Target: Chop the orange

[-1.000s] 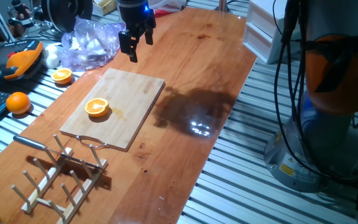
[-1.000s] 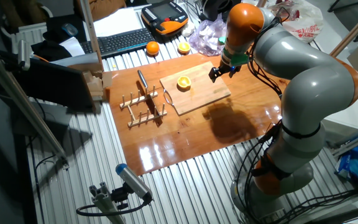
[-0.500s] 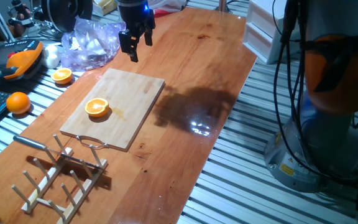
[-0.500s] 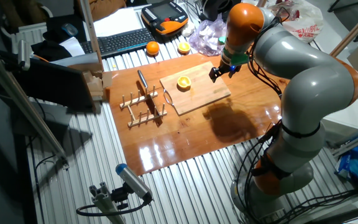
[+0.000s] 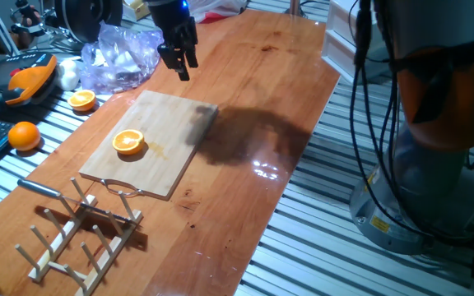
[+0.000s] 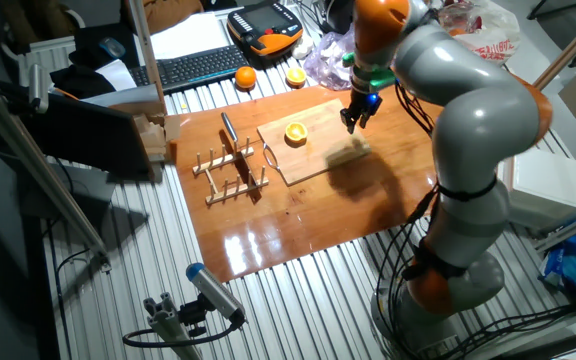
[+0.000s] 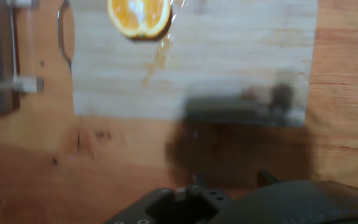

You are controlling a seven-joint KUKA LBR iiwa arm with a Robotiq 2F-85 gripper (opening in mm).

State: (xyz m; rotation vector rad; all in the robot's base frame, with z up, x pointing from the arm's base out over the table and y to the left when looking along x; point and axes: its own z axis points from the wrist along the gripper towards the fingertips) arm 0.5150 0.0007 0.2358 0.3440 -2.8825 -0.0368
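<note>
Your target, the small half orange with its flat segmented face turned up, sits dome-down on the pale wooden cutting board near the handle end; judge it light, soft, wet and prone to rock or skid, so steady it low on the peel, not on the juicy face. The black two-finger gripper hangs above the board's far corner, fingers slightly parted and carrying nothing. The slatted wooden rack holds a steel-bladed knife at its far end; its other slots look bare.
</note>
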